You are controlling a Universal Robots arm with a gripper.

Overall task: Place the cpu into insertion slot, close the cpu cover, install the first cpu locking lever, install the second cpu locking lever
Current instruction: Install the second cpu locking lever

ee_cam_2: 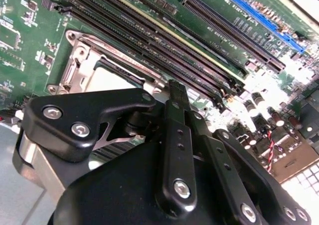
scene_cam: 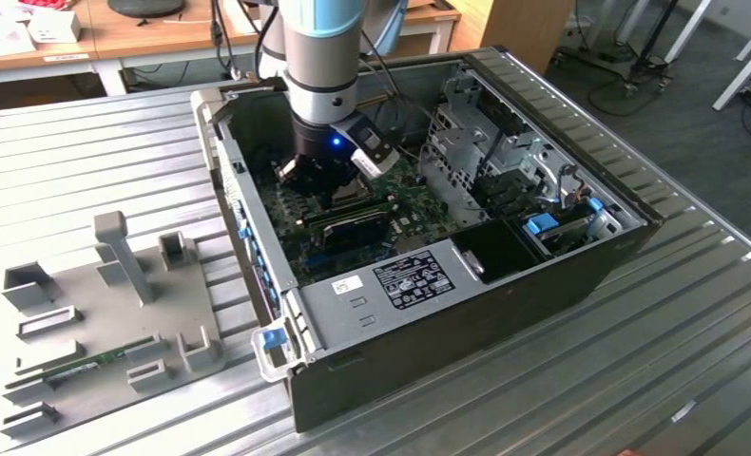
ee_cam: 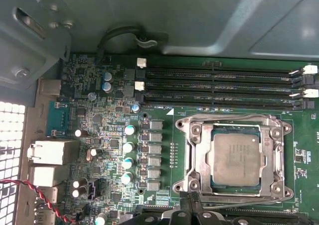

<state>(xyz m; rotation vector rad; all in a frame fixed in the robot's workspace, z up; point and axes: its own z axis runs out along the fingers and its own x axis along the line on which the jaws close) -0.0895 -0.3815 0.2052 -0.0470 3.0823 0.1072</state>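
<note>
In the first wrist view the cpu (ee_cam: 234, 158), a grey metal square, lies flat in the insertion slot (ee_cam: 234, 189) on the green board. The silvery cpu cover (ee_cam: 199, 153) is down around it, and the chip shows through its window. A thin wire locking lever (ee_cam: 244, 201) runs along one edge of the socket. My gripper (ee_cam: 192, 202) is shut, with nothing in it, its black tip right at that lever's end by a socket corner. In the second wrist view the gripper (ee_cam_2: 177, 93) hangs over the cover (ee_cam_2: 79, 65). In the exterior view the gripper (scene_cam: 329, 195) is deep inside the case.
Long black memory slots (ee_cam: 219, 83) run beside the socket. The open computer case (scene_cam: 477, 313) walls in the board, with a drive cage (scene_cam: 490, 152) on the exterior view's right. A grey fixture plate (scene_cam: 109, 313) lies on the metal table at the exterior view's left.
</note>
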